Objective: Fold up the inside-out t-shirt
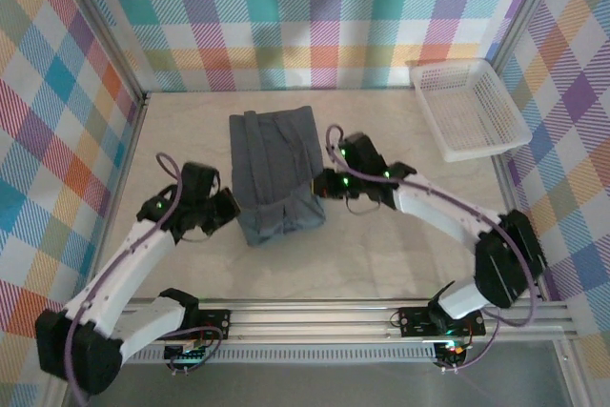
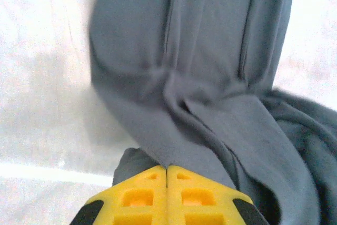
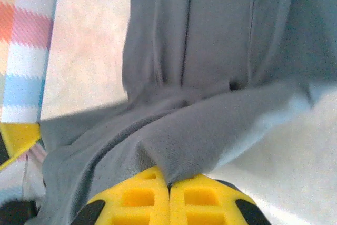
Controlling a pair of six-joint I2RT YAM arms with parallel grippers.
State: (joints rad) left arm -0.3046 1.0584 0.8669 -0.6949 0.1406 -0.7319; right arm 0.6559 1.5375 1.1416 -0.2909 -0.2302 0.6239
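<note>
Dark slate-grey, wrinkled cotton t-shirt [image 1: 272,164], turned inside out, lies mid-way across the pale beige table [image 1: 381,254] as a rough upright rectangle, its near edge bunched and lifted. White plastic mesh basket [image 1: 486,148] sits well apart, beyond the t-shirt's far right corner. Left arm reaches from its base diagonally up and inward, elbow bent, wrist turned toward the t-shirt's near left corner. The left gripper [image 1: 229,212] is at that corner. In the left wrist view its yellow fingers [image 2: 142,198] are pressed together with no gap, and a fold of the grey cloth [image 2: 210,51] is pinched at the tips of the left gripper [image 2: 167,168]. Right arm arcs from its base out and back in, forearm sloping toward the t-shirt's right edge. The right gripper [image 1: 326,183] meets that edge near the near corner. The right wrist view shows the right gripper [image 3: 169,175] likewise closed tight, with cloth [image 3: 210,40] draped over and nipped between the tips.
</note>
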